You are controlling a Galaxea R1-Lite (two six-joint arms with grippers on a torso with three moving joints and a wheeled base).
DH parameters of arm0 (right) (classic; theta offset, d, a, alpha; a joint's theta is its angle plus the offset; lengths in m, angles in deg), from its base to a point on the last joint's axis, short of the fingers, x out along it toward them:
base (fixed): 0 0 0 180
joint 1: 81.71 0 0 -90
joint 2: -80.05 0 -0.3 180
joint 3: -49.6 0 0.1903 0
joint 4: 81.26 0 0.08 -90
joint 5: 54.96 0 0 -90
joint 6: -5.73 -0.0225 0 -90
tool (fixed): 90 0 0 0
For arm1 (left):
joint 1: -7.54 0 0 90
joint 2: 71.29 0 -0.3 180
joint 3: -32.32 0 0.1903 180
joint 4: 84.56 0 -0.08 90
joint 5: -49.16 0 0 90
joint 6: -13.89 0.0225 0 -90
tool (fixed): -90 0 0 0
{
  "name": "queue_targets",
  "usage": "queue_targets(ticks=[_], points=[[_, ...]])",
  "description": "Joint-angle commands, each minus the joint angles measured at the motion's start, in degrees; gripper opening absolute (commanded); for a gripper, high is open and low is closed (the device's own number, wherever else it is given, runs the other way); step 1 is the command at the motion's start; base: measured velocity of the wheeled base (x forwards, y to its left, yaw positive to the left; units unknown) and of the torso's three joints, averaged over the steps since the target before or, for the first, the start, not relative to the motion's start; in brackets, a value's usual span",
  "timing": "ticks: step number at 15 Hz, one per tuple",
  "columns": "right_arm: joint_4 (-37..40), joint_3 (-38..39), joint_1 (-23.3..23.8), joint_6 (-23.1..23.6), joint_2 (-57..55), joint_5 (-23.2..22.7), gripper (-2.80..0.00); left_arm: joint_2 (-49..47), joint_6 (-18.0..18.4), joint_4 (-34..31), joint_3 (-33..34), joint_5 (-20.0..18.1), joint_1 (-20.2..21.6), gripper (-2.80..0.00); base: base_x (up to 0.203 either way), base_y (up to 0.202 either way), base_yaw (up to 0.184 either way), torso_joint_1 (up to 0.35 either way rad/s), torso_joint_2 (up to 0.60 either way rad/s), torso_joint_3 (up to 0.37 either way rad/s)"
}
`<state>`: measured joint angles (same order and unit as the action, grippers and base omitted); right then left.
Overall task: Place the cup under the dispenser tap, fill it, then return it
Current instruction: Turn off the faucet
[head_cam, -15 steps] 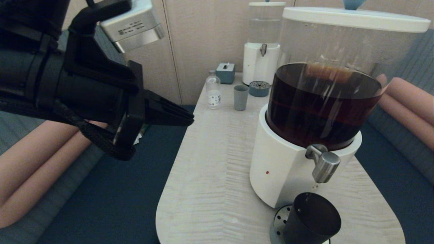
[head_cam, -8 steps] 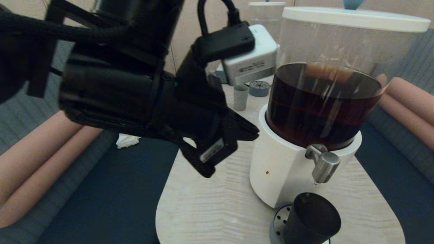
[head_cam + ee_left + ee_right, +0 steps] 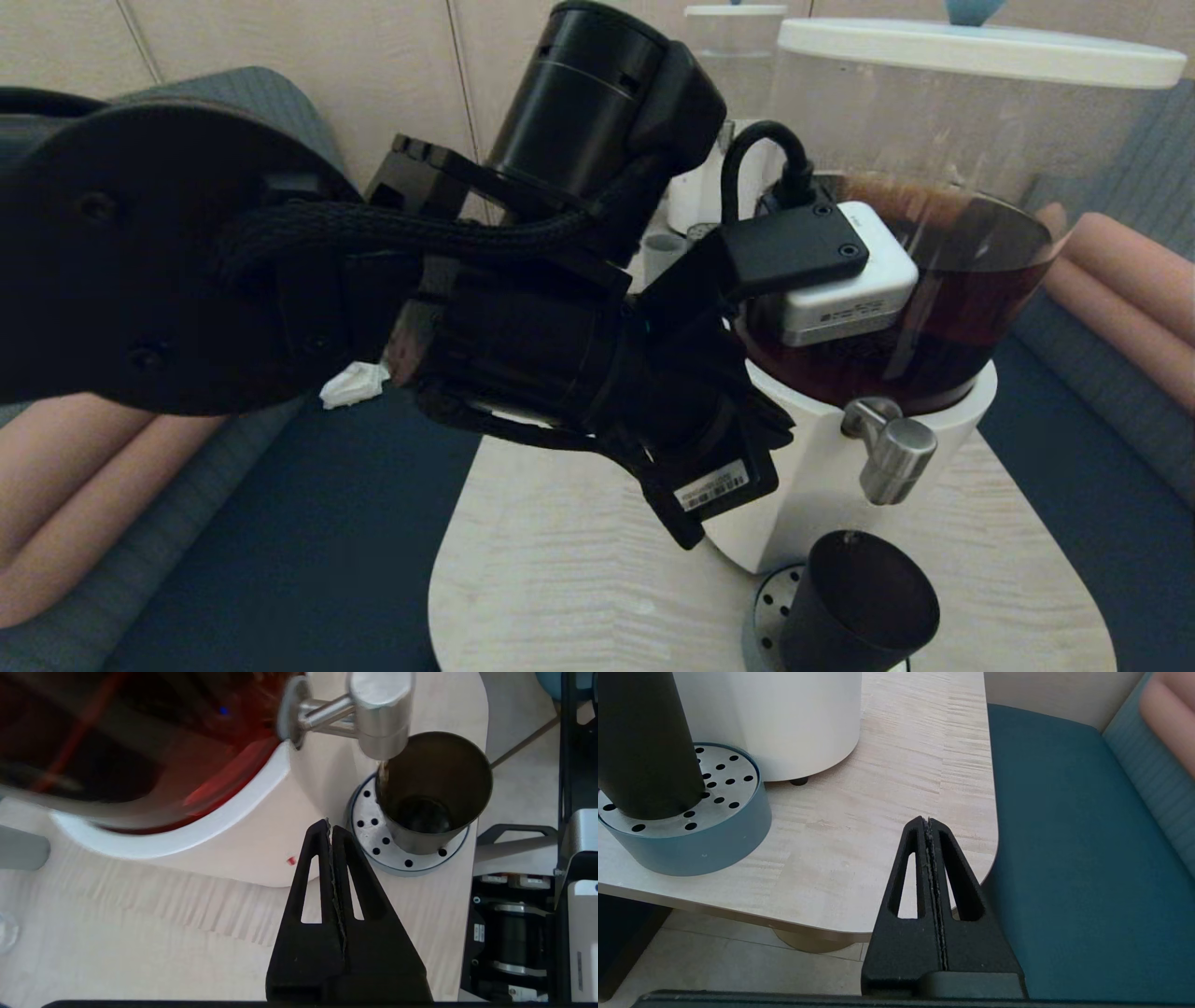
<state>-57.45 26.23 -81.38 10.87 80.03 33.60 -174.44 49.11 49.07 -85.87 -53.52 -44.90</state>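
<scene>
The cup [image 3: 857,602] stood upright on the perforated drip tray [image 3: 767,611], long axis vertical, wider open mouth up, directly below the dispenser tap [image 3: 892,457]. In the left wrist view we saw the cup [image 3: 432,791] under the tap [image 3: 378,711], whose outlet pointed down into the mouth, its stem running horizontally out of the dispenser's white base [image 3: 812,485].

Our left gripper [image 3: 331,828] was clenched on nothing, fingers pressed together, hovering above the table [image 3: 579,579] beside the white base and near the tray, apart from the cup. Our right gripper [image 3: 928,826] was likewise clenched and empty, held low off the table's corner.

Compared with one second earlier, our left arm had swung from the far left across the table to the dispenser; the cup had not moved.
</scene>
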Motion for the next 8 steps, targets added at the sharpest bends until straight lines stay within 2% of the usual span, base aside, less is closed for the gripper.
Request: queue_targets(ticks=[1,8], points=[[0.00,0.53,0.02,0.04,0.11,-0.04,-2.80,-0.55,0.20,-0.08,0.01,0.00,-0.20,-2.80,0.000,0.000,0.000,0.000,0.00,0.000],[0.00,0.53,0.02,0.04,0.20,-0.05,-2.80,-2.99,-1.15,5.60,-0.12,2.72,-2.01,-2.80,0.000,0.000,0.000,0.000,0.00,0.000]])
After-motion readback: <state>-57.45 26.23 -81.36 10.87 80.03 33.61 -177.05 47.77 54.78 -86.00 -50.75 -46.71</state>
